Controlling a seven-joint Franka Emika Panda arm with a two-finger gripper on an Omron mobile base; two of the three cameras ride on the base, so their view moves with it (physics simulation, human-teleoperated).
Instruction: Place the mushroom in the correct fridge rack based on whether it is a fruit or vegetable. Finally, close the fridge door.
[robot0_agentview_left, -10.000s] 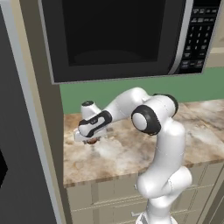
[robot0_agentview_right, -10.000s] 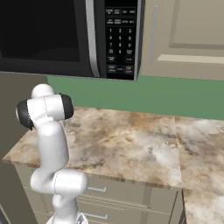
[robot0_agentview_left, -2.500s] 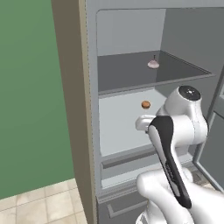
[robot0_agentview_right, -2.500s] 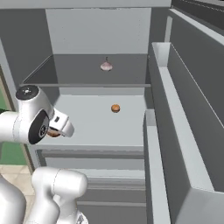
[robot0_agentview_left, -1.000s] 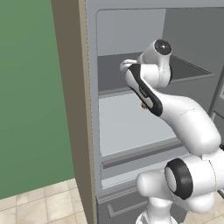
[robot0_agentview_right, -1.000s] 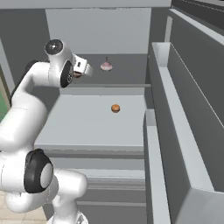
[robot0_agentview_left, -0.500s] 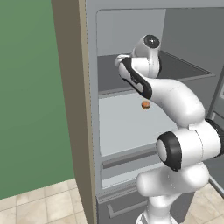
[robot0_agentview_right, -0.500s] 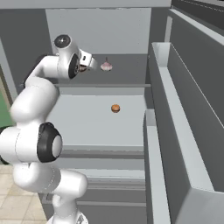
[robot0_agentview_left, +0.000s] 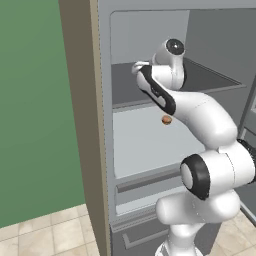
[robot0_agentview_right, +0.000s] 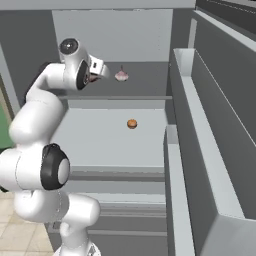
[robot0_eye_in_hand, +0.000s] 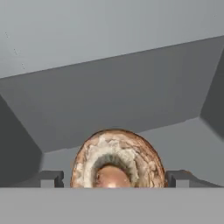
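Rounded brown pale-streaked mushroom (robot0_eye_in_hand: 117, 159) let go between two opened dark fingers, raised to dark upper fridge rack (robot0_agentview_right: 145, 85); backing out and door-closing left.

arm (robot0_agentview_left: 200, 112): glossy white rounded links | joints: dark rings | fingers (robot0_eye_in_hand: 50, 178): small, dark

I see small rounded brown mushroom with pale streaked underside (robot0_eye_in_hand: 116, 158) loose between two opened dark fingertips, stem end facing hand camera, raised at upper dark fridge shelf level. Tall grey fridge door with inner bins (robot0_agentview_right: 210, 150) stands wide open at right.
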